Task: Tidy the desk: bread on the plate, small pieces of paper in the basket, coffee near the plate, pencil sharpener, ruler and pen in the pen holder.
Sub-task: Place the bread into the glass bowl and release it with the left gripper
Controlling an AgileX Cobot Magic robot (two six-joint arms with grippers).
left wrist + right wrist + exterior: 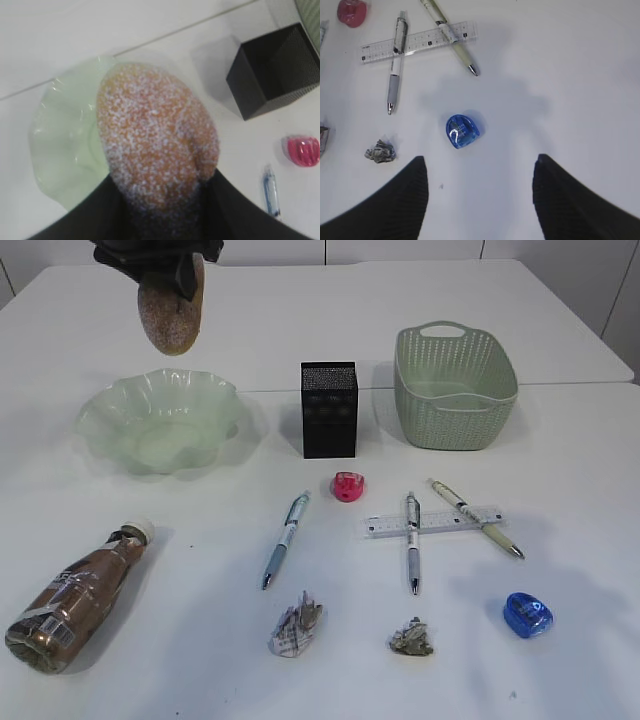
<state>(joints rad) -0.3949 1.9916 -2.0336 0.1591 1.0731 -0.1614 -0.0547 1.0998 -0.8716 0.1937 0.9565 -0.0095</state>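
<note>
My left gripper (165, 270) is shut on a sugar-dusted bread roll (172, 308) and holds it high above the pale green wavy plate (105, 415); in the left wrist view the bread (155, 135) hangs over the plate (60, 145). My right gripper (480, 170) is open and empty above the table, near a blue pencil sharpener (462, 131); it is out of the exterior view. A pink sharpener (348, 486), a clear ruler (385, 526), three pens (285, 538) (412, 540) (475, 517), two paper scraps (296, 627) (411, 637) and a coffee bottle (75, 595) lying on its side are on the table.
A black mesh pen holder (329, 408) stands at centre back. A green woven basket (455, 385) stands to its right. Two of the pens lie across the ruler. The blue sharpener (527, 614) is at the front right.
</note>
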